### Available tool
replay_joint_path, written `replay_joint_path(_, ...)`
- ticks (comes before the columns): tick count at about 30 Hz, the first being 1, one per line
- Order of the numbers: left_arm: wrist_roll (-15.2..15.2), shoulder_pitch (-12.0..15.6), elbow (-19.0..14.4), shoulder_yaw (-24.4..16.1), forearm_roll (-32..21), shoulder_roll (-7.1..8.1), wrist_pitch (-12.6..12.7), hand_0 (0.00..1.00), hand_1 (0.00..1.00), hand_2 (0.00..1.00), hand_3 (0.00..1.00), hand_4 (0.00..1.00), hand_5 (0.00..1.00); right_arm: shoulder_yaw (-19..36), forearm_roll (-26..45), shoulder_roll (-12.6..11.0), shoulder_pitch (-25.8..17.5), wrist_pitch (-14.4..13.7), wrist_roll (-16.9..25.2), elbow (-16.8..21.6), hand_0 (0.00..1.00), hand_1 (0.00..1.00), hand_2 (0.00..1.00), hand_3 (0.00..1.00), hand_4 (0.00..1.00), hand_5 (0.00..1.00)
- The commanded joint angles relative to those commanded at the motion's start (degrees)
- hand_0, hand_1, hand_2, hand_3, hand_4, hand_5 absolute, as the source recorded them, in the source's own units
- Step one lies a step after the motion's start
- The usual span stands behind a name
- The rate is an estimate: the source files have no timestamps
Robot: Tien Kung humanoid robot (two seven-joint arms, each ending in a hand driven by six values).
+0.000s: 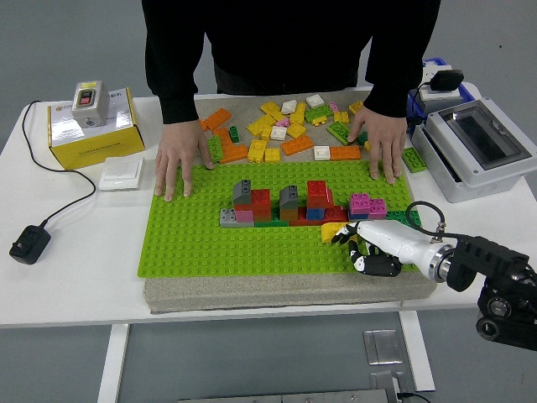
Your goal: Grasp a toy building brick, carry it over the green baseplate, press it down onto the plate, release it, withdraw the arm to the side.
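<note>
The green baseplate point(210, 235) lies on a grey pad and carries a row of stacked red, grey, blue and pink bricks point(294, 206). My right hand point(362, 248) reaches in from the right over the plate's near right corner, its fingers curled on a yellow brick point(334, 232) that sits low on the plate beside the red bricks. A person at the far side presses both hands point(178, 164) flat on the plate's back corners.
Loose yellow, orange, green and white bricks point(281, 130) lie behind the plate. A yellow box point(88, 130) with a switch, a white switch plate point(120, 175) and a black adapter point(29, 243) are on the left. A grey enclosure point(474, 147) stands at right.
</note>
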Motion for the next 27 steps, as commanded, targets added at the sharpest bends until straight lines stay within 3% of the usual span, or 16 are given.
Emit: replay_joint_path(27, -0.19, -0.02, 0.0, -0.42, 0.71, -0.06, -0.04, 0.686, 0.634, 0.566, 0.65, 0.091, 0.538, 0.36, 0.56, 2.44, 0.09, -0.61, 0.34, -2.33, 0.225, 0.263, 0.749, 0.76, 0.002, 0.345)
